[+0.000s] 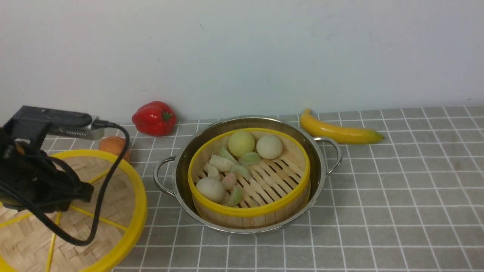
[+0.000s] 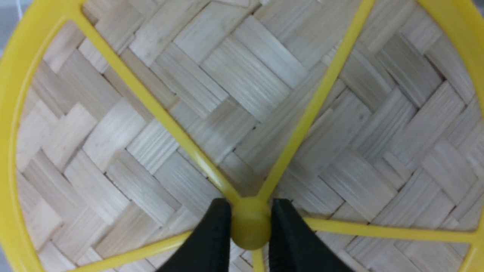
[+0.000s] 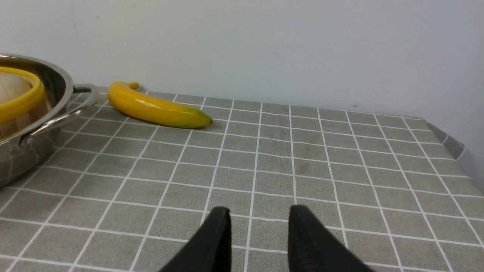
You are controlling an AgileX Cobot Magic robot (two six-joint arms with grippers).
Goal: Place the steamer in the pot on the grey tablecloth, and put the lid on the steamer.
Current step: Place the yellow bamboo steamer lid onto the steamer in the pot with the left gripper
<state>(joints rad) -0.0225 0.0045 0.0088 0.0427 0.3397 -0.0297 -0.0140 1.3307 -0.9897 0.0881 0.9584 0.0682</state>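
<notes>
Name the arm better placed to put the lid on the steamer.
Left. The left gripper is already shut on the lid knob, beside the pot holding the steamer. The right gripper is open and holds nothing.
</notes>
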